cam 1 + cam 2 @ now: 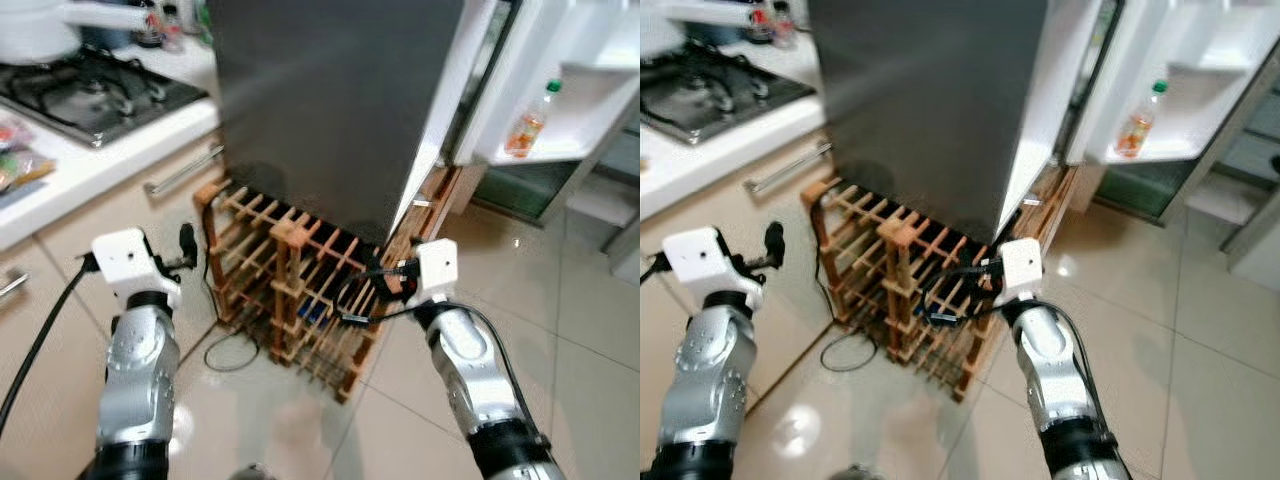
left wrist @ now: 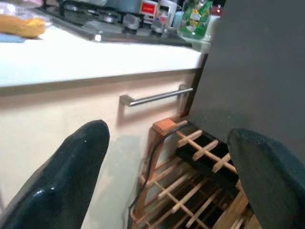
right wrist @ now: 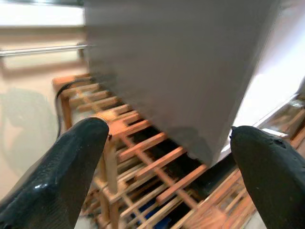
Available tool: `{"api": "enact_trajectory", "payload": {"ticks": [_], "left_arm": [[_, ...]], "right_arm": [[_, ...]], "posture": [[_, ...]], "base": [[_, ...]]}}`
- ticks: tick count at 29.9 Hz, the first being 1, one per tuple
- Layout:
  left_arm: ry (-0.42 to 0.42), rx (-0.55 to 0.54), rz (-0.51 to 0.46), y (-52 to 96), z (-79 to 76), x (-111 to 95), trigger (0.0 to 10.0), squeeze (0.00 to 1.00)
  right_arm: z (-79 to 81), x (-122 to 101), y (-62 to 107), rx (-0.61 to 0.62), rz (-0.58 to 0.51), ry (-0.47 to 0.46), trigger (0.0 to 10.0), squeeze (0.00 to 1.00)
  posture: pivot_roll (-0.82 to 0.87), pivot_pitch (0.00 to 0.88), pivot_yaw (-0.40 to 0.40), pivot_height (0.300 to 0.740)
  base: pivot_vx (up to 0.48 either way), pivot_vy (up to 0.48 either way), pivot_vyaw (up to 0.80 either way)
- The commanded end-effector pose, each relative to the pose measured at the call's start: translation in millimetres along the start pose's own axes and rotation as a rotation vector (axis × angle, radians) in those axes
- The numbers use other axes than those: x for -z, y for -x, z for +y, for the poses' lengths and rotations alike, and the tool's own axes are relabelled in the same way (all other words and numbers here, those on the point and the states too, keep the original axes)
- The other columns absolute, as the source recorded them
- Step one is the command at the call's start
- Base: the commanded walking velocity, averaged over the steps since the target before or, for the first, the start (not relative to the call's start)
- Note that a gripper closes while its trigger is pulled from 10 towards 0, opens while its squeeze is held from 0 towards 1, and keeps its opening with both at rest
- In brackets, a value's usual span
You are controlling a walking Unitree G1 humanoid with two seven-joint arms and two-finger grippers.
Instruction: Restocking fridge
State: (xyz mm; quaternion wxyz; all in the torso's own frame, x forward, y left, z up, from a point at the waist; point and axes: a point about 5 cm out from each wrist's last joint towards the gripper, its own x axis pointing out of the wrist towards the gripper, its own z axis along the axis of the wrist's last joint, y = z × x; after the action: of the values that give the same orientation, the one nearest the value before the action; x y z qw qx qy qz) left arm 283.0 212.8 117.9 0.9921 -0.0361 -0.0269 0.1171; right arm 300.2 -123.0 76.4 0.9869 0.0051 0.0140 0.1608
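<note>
The glossy pale tiled floor point(image 1: 560, 300) spreads across the kitchen, mirroring the light in soft patches. Raised above it stands the fridge point(image 1: 330, 100), a tall slab with a flat, matte dark-grey side; its white door point(image 1: 590, 90) hangs open to the right, its moulded plastic shelf holding an upright bottle point(image 1: 527, 122) of orange liquid with a green cap. To the left runs a smooth white countertop point(image 1: 120, 150) carrying a black gas hob point(image 1: 90, 90) with cast grates, over cream cabinet fronts with a slim brushed-metal bar handle point(image 2: 157, 95). Tucked low under the fridge base, against the cabinets, is a wooden wine rack point(image 1: 290, 290), a lattice of thin square slats in warm reddish wood. A black cable point(image 1: 232, 350) loops on the tiles at its foot.

The left gripper point(image 2: 171, 181) is raised before the cabinets with its rounded, shiny black fingers point(image 2: 71, 176) set wide apart. The right gripper point(image 3: 171, 181) points at the rack and fridge corner, its fingers point(image 3: 57, 176) equally spread, grasping nothing.
</note>
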Motion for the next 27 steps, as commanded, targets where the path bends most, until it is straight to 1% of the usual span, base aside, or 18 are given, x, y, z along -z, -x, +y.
{"api": "enact_trajectory", "payload": {"ticks": [1, 2, 4, 6, 10, 14, 15, 17, 20, 21, 23, 24, 27], "left_arm": [[-0.015, -0.005, -0.006, 0.8, 0.0, -1, 10.0, 0.0], [-0.014, -0.005, -0.007, 1.1, -0.3, -1, 10.0, 0.0], [-0.049, 0.007, -0.022, 1.8, -3.6, -2, 10.0, 0.0], [-0.063, 0.016, -0.033, 2.4, -6.0, -3, 10.0, 0.0], [-0.074, 0.023, -0.041, 3.1, -9.6, -4, 10.0, 0.0], [-0.132, 0.036, -0.042, 3.3, -16.3, -4, 10.0, 0.0], [-0.136, 0.025, -0.037, 2.9, -16.2, -4, 10.0, 0.0], [-0.127, -0.006, -0.02, 1.2, -14.0, -3, 10.0, 0.0], [-0.179, -0.055, -0.013, -0.3, -8.1, -3, 10.0, 0.0], [-0.211, -0.117, 0.01, -1.4, -0.9, 0, 10.0, 0.0], [-0.218, -0.133, 0.016, -1.6, 0.9, 0, 10.0, 0.0], [-0.254, -0.157, 0.019, -1.6, 4.5, 0, 10.0, 0.0], [-0.256, -0.17, 0.012, -0.6, 6.0, -1, 10.0, 0.0]], "right_arm": [[2.0, -4, -3.1, -0.019, -0.016, -0.004, 10.0, 0.0], [2.3, -3, -3.1, -0.023, -0.016, -0.007, 10.0, 0.0], [3.1, -2, -3.0, -0.031, -0.013, -0.023, 10.0, 0.0], [3.5, -2, -3.1, -0.035, -0.015, -0.026, 10.0, 0.0], [3.4, -2, -3.3, -0.038, -0.015, -0.03, 10.0, 0.0], [2.5, -2, -3.4, -0.039, -0.015, -0.033, 10.0, 0.0], [2.5, -2, -3.4, -0.039, -0.015, -0.033, 10.0, 0.0], [2.0, -3, -4.0, -0.034, -0.017, -0.033, 10.0, 0.0], [2.3, -2, -4.9, -0.025, -0.014, -0.043, 10.0, 0.0], [6.7, -2, -6.6, -0.037, -0.012, -0.047, 10.0, 0.0], [7.9, -2, -7.0, -0.041, -0.012, -0.047, 10.0, 0.0], [9.8, -3, -8.0, -0.047, -0.015, -0.045, 10.0, 0.0], [9.1, -3, -8.4, -0.048, -0.015, -0.044, 10.0, 0.0]], "posture": [[-0.01, 0.0, -0.062, 0.74], [-0.01, 0.0, -0.062, 0.74], [-0.01, 0.0, -0.068, 0.74], [-0.01, 0.0, -0.069, 0.74], [-0.01, 0.0, -0.072, 0.74], [-0.01, 0.0, -0.076, 0.74], [-0.01, 0.0, -0.076, 0.74], [-0.01, 0.0, -0.076, 0.74], [-0.01, 0.0, -0.075, 0.74], [-0.01, 0.0, -0.075, 0.74], [-0.01, 0.0, -0.075, 0.74], [-0.01, 0.0, -0.078, 0.74], [0.0, 0.0, -0.083, 0.74]], "base": [[0.0, 0.0, 0.5], [0.0, 0.0, 0.5], [0.0, 0.0, 0.49], [0.0, 0.0, 0.49], [0.0, 0.0, 0.49], [0.0, 0.0, 0.49], [0.0, -0.48, 0.49], [0.0, -0.48, 0.48], [0.0, -0.48, 0.47], [0.0, -0.48, 0.44], [0.0, -0.48, 0.44], [0.0, -0.48, 0.44], [0.0, -0.48, 0.44]]}}
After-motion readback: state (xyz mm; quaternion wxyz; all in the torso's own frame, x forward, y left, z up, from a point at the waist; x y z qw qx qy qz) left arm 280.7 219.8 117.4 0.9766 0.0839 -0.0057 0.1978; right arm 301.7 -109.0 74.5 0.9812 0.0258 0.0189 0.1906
